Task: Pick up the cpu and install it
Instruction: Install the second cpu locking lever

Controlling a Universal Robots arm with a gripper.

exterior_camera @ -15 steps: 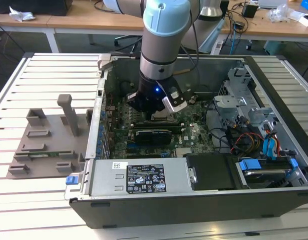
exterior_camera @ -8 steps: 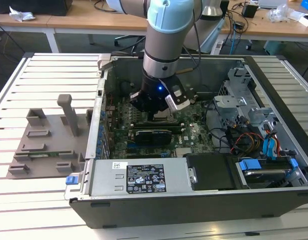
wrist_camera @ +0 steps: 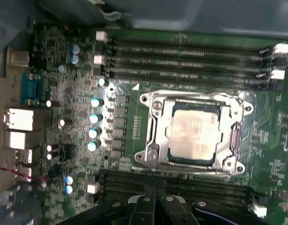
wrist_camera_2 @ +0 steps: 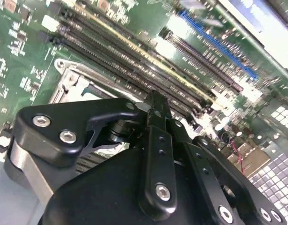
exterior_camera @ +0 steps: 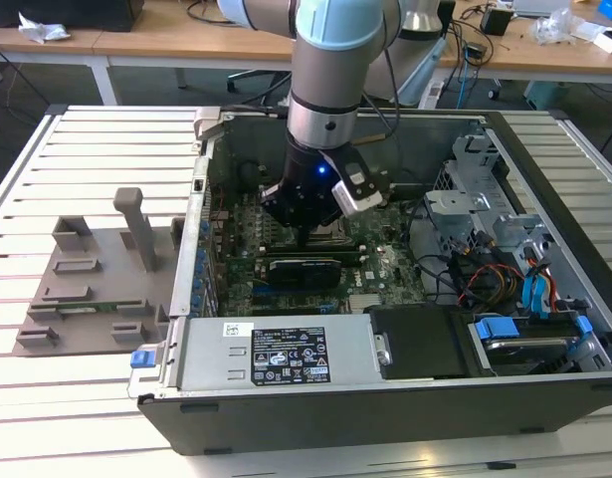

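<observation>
The cpu (wrist_camera: 194, 136), a small square chip with a silvery top plate, lies flat inside the metal-framed socket (wrist_camera: 151, 140) on the green motherboard. In the first wrist view my gripper (wrist_camera: 155, 196) is beside the socket, over the memory slots, its two dark fingers pressed together with nothing between them. In the second wrist view the gripper (wrist_camera_2: 156, 101) hovers just above the board next to the socket frame (wrist_camera_2: 69, 79). The exterior view has the gripper (exterior_camera: 304, 237) low inside the open computer case (exterior_camera: 385, 398), near the board's middle.
Rows of memory slots (wrist_camera: 181, 56) flank the socket on both sides. A drive cage with cables (exterior_camera: 495, 229) fills the case on the exterior view's right. A grey plastic tray with raised blocks (exterior_camera: 87, 289) lies on the slatted table at the left.
</observation>
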